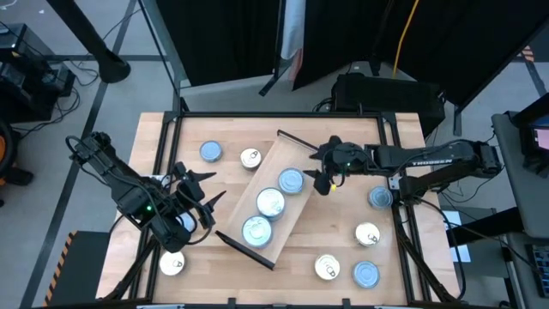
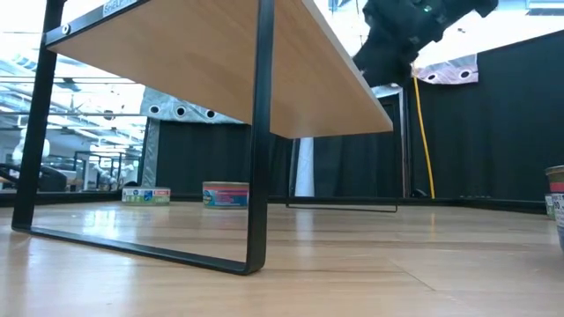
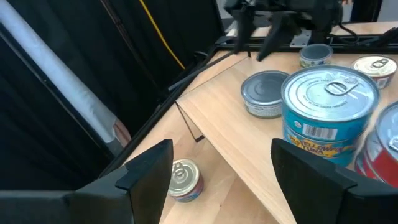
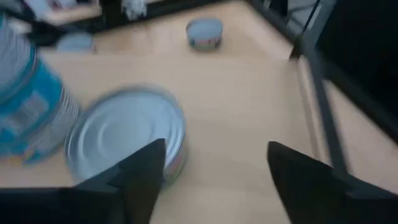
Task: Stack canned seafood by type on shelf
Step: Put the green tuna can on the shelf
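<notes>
The shelf (image 1: 296,159) is a light wooden board on dark legs (image 2: 256,132), lying slantwise mid-table. On it stand a silver-topped tin (image 4: 124,140) and a blue-labelled and a red-labelled stack, (image 1: 256,230). My right gripper (image 1: 324,180) hovers open at the shelf's right side, the silver tin just past one finger (image 4: 146,168). My left gripper (image 1: 210,189) is open above the table left of the shelf, with nothing between its fingers (image 3: 217,180). Loose tins lie around on the table, such as a pull-tab tin (image 3: 185,180).
Tins rest on the table at the far left (image 1: 210,152), (image 1: 250,158), the near left (image 1: 172,263) and the right (image 1: 380,197), (image 1: 367,233), (image 1: 327,268), (image 1: 366,275). A dark frame (image 1: 403,223) borders the tabletop. Bare wood shows between the shelf and the right-hand tins.
</notes>
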`<state>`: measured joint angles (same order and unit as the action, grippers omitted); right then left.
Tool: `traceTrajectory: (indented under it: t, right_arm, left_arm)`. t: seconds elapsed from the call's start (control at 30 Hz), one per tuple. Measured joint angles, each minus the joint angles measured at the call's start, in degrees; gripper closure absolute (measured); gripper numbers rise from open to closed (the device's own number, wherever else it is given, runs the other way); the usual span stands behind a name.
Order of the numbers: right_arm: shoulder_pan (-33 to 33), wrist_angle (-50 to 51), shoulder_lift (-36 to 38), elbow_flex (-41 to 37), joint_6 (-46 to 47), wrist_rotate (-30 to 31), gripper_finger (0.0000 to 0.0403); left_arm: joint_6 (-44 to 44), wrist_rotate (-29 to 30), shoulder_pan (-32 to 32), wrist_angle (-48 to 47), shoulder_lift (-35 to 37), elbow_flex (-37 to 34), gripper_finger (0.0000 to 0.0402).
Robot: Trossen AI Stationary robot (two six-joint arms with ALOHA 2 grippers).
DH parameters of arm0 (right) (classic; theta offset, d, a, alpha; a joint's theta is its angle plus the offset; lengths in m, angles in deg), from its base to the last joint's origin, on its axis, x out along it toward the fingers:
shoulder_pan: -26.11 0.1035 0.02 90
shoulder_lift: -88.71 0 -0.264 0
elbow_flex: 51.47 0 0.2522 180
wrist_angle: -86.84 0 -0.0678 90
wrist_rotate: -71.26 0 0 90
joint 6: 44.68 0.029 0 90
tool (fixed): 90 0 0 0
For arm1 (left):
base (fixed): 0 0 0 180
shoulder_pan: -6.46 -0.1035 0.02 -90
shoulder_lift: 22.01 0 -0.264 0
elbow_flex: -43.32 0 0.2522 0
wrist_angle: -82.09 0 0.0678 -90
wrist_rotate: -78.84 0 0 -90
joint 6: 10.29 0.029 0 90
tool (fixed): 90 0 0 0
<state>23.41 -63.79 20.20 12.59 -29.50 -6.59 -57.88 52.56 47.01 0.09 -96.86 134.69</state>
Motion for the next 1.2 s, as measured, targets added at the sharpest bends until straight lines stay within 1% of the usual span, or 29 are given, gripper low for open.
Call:
traceTrajectory:
  t: [0.2,0.3,0.4,0.5,0.57,0.67,0.73,0.93,1.07,1.2]
  right_arm:
    - [2.65,2.41,-3.71,0.0,0.63,0.15,0.0258]
    - [3.74,2.13,-5.9,-0.03,1.02,1.77,0.0315]
    - [4.47,1.39,-6.75,-0.07,1.03,2.64,0.036]
    - [5.01,0.83,-6.75,-0.07,0.84,2.98,0.0392]
    - [5.22,0.14,-6.23,-0.07,0.32,3.25,0.0399]
    - [5.22,-1.9,-5.95,0.01,-0.01,3.52,0.0394]
    - [5.21,-1.26,-6.04,-0.05,-0.57,4.33,0.0393]
    - [5.45,-2.95,-6.45,-0.09,-1.11,4.11,0.0401]
    - [6.79,-4.59,-6.45,-0.09,-1.09,4.02,0.0402]
    - [7.73,-4.71,-6.45,-0.09,-0.75,4.02,0.0402]
  left_arm:
    - [-0.02,1.49,-2.47,0.17,-0.02,-2.03,0.0133]
    - [-0.02,1.44,-4.34,0.12,-0.02,-2.83,0.0133]
    - [-0.02,0.94,-5.54,0.21,-0.02,-2.84,0.0133]
    - [0.0,0.75,-5.72,0.09,-0.02,-2.84,0.0133]
    - [0.09,0.74,-5.7,0.05,-0.02,-2.84,0.0133]
    - [0.12,0.75,-5.71,-0.15,-0.02,-2.84,0.0133]
    - [0.13,0.77,-5.72,-0.22,-0.02,-2.84,0.0133]
    - [0.06,1.3,-5.87,-0.6,-0.02,-2.84,0.0133]
    - [-1.81,1.75,-7.11,-2.73,-0.02,-3.29,0.0133]
    - [-3.12,1.78,-9.22,-3.81,-0.02,-5.69,0.0133]
